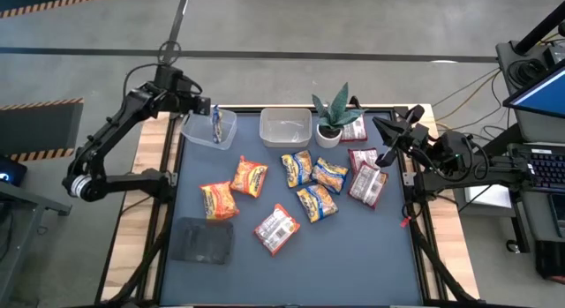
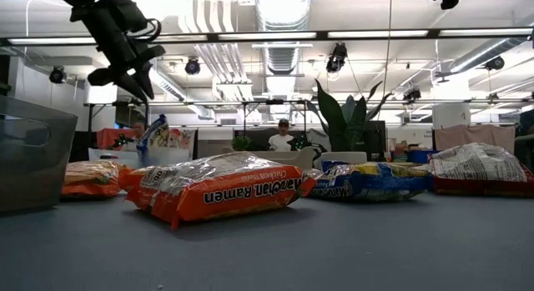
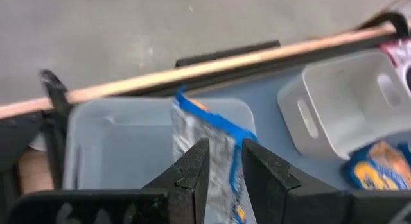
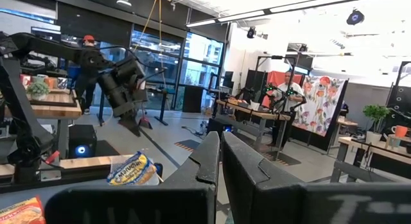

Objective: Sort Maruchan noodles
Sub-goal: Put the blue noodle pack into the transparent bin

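Currently the left gripper [image 3: 221, 163] pinches a blue-yellow packet [image 3: 209, 137] above the left tub [image 3: 103, 147]; released crooked, it may catch the rim. Right gripper [image 4: 220, 161] waits, jaws closed.

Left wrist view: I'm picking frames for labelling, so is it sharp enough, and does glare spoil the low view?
Left wrist view: soft and smeared; the blue packet in the left gripper shows no readable print. Low view: ceiling lights blow out the top, yet the orange packet up front stays crisp, lettering legible.
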Action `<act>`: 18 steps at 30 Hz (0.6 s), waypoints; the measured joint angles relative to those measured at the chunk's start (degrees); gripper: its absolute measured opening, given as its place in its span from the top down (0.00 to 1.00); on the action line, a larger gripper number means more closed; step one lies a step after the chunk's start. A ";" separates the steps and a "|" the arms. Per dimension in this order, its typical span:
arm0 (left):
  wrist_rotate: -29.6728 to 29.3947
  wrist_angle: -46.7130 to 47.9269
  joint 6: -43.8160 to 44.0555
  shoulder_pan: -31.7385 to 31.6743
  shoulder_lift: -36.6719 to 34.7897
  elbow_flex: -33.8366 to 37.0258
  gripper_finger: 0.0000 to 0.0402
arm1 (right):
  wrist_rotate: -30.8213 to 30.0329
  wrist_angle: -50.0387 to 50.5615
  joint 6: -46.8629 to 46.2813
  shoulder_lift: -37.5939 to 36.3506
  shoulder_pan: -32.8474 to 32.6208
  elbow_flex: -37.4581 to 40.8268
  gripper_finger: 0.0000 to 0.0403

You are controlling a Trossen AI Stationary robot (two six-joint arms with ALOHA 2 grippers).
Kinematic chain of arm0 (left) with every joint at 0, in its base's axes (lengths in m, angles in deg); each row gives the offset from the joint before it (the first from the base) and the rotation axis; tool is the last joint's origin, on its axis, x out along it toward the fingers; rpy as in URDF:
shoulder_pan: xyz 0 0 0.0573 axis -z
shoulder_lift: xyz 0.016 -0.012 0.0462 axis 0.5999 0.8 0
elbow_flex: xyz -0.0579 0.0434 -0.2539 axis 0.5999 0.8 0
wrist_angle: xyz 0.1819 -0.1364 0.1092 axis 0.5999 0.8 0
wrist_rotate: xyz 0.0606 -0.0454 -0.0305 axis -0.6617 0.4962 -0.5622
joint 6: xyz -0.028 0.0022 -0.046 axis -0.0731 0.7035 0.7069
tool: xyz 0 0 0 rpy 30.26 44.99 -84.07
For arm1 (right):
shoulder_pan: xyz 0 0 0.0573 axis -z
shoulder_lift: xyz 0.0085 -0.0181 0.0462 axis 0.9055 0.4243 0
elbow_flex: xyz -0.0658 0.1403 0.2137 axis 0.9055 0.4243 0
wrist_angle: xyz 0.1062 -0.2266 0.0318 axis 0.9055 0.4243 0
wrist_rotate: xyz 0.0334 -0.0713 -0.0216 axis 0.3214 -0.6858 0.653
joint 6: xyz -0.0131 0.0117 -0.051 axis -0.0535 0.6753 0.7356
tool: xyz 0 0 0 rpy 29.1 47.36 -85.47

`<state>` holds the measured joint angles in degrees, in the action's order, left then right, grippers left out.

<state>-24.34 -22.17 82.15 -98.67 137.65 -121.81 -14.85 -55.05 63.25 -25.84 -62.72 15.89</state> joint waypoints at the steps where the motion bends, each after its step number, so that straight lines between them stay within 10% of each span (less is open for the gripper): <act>1: 0.02 -0.03 0.32 1.08 0.00 0.40 0.82 | 0.00 0.02 0.18 0.00 0.00 0.02 0.98; 18: -4.94 7.24 6.16 12.24 -0.21 0.38 0.69 | 0.00 0.02 0.35 0.02 0.00 0.02 0.98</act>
<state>-29.28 -14.93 88.31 -86.43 137.44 -121.44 -14.85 -55.03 63.61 -25.82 -62.72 15.91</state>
